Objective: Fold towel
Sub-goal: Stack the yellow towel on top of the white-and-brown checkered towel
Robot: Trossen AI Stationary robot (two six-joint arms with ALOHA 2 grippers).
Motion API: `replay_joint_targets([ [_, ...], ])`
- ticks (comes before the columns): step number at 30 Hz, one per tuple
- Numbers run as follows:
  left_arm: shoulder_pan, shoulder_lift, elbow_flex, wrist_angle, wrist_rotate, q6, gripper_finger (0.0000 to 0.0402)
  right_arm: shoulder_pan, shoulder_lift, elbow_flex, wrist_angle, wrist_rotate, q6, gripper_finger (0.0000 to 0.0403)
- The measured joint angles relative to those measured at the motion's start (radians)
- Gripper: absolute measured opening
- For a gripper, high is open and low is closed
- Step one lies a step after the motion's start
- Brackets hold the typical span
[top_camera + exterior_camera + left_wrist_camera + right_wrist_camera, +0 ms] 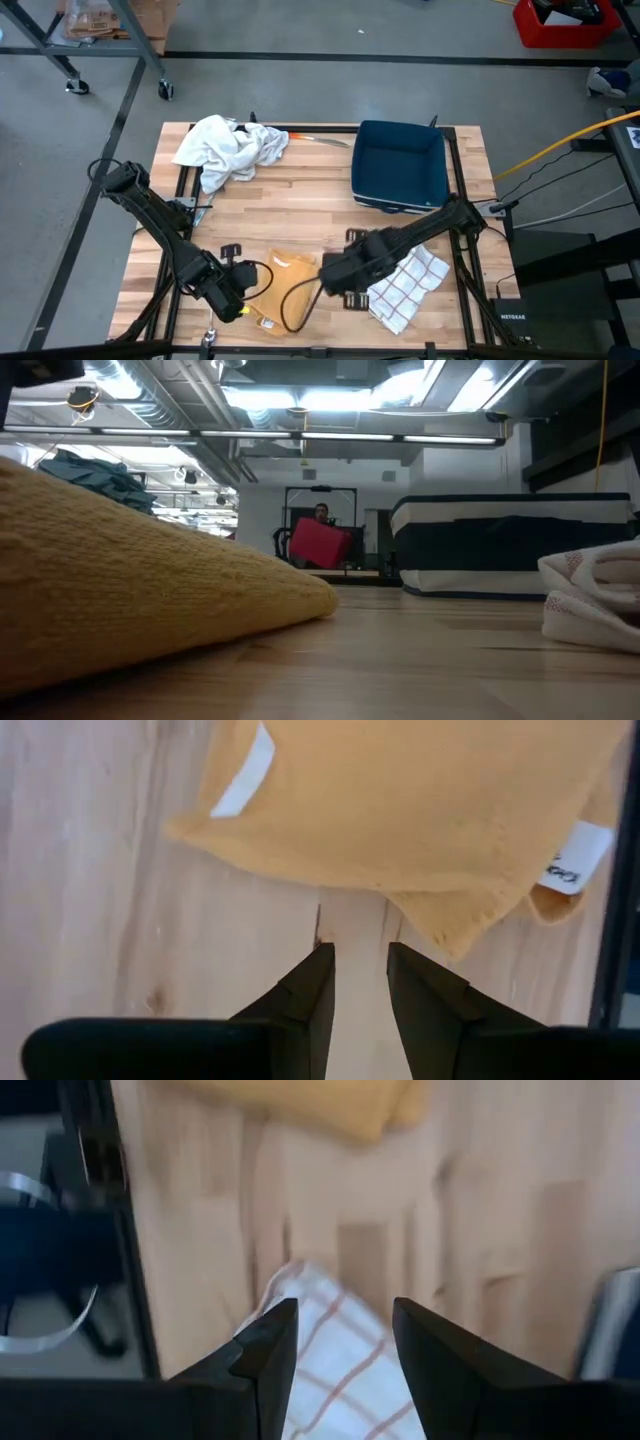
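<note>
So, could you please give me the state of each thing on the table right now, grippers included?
yellow towel: folded, flat on the table's near edge, not held.
checked towel: loosely folded, lying flat, under the right arm.
white cloth: crumpled heap, far left.
blue bin: upright, nothing visible inside it.
left gripper: open, empty, just short of the yellow towel.
right gripper: open, empty, above the checked towel.

From overhead, one camera looks straight down on my whole table (310, 200), both my arms in frame. A second sits at tabletop height, so close to the yellow towel (130, 590) that the cloth fills its left half; it faces the room behind. My left wrist camera peers past my own fingers (300, 1000) at that same yellow towel. My right wrist camera looks down on the checked cloth (335, 1350), also seen overhead.
</note>
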Motion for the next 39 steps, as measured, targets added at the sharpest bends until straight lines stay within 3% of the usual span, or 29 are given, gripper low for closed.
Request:
replay_joint_targets([
  [3, 0.018, -0.053, 0.000, -0.010, -0.018, 0.068, 0.0088, -0.002, -0.050, 0.035, 0.001, 0.090, -0.003, 0.0170],
  [10, 0.083, -0.198, 0.000, -0.105, -0.166, 0.201, 0.0088, 0.002, -0.180, 0.050, 0.001, 0.287, -0.024, 0.0170],
  [14, 0.129, -0.261, 0.000, -0.171, -0.181, 0.201, 0.0088, 0.016, -0.250, 0.050, 0.000, 0.347, -0.047, 0.0170],
  [19, 0.166, -0.298, 0.000, -0.188, -0.182, 0.193, 0.0088, 0.069, -0.362, -0.030, 0.001, 0.531, -0.055, 0.0170],
  [24, 0.181, -0.299, 0.000, -0.187, -0.182, 0.217, 0.0088, 0.152, -0.507, -0.229, 0.001, 0.722, 0.088, 0.0170],
  [30, 0.204, -0.299, 0.000, -0.186, -0.182, 0.236, 0.0088, 0.232, -0.651, -0.601, 0.013, 0.940, 0.508, 0.0170],
  [34, 0.217, -0.297, 0.000, -0.186, -0.182, 0.163, 0.0088, 0.237, -0.664, -0.821, 0.173, 0.946, 0.738, 0.0170],
  [39, 0.215, -0.296, 0.000, -0.187, -0.157, 0.058, 0.0088, 0.228, -0.633, -1.019, 0.577, 0.839, 0.757, 0.0170],
])
